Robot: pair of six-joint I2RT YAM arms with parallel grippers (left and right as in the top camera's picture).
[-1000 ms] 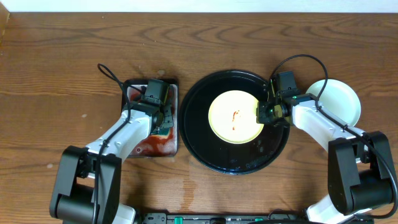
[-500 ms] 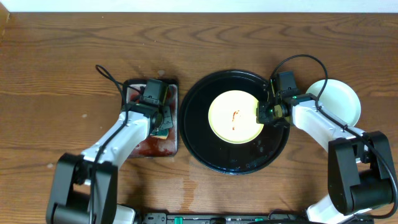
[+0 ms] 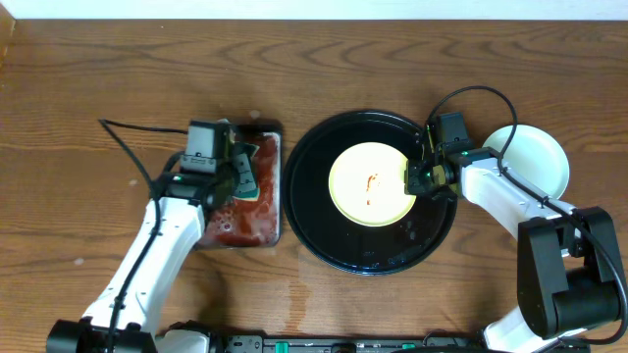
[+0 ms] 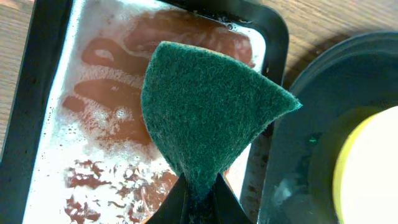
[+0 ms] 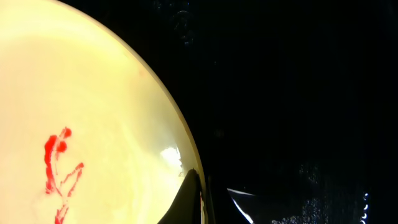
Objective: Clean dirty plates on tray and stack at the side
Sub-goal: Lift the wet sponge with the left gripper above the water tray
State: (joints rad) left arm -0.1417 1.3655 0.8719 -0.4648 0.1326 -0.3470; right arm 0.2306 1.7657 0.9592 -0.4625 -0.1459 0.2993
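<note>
A pale yellow plate (image 3: pixel 368 186) with a red sauce smear (image 5: pixel 59 163) lies in the middle of the round black tray (image 3: pixel 324 221). My right gripper (image 3: pixel 416 178) is shut on the plate's right rim, one finger inside and one outside, seen close up in the right wrist view as right gripper (image 5: pixel 200 190) on the yellow plate (image 5: pixel 81 93). My left gripper (image 4: pixel 199 202) is shut on a green scouring sponge (image 4: pixel 208 106), which hangs above the small rectangular tray (image 4: pixel 25 106) of foamy reddish liquid. A light plate (image 3: pixel 542 162) sits on the table right of the tray.
The small rectangular tray (image 3: pixel 270 230) stands just left of the black tray, nearly touching it. The right arm lies across the gap between the black tray and the light plate. Cables loop above both wrists.
My left arm has swung left and turned, lifting the sponge off the reddish liquid with the jaws shut on it. The right gripper and yellow plate have not moved.
</note>
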